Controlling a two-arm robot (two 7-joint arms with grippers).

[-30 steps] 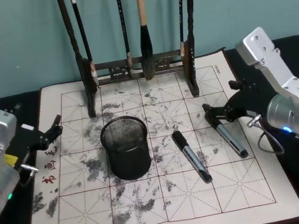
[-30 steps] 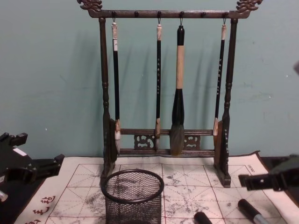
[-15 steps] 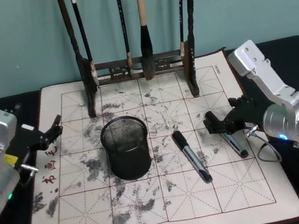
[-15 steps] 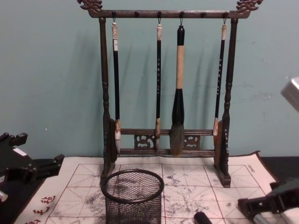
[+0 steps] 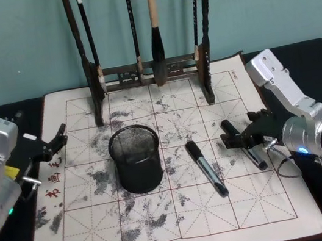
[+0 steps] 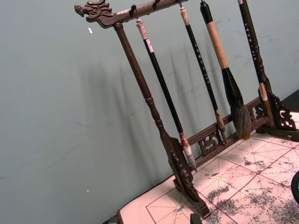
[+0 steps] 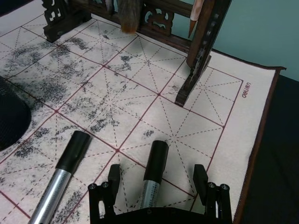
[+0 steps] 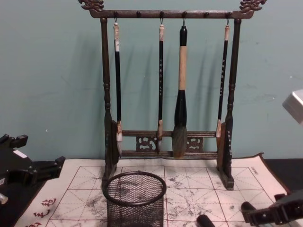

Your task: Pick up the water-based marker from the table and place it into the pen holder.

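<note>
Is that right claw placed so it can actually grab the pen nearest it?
Probably yes. The right gripper is open, one finger either side of the right-hand marker, which lies flat on the mat with nothing between. The other marker lies apart beside it. The left gripper sits parked.

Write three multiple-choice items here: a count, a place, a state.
1. How many brushes hang on the brush rack? A two; B four; C six.
2. Where is the right gripper? A at the brush rack; B folded against the robot's body; C astride the marker nearer the robot's right.
3. Its fingers are: A open; B shut on the marker; C shut on a brush.
1 B: four hang from the top rail. 2 C: a finger stands either side of it. 3 A: neither finger touches the barrel. The left gripper is parked at left.
</note>
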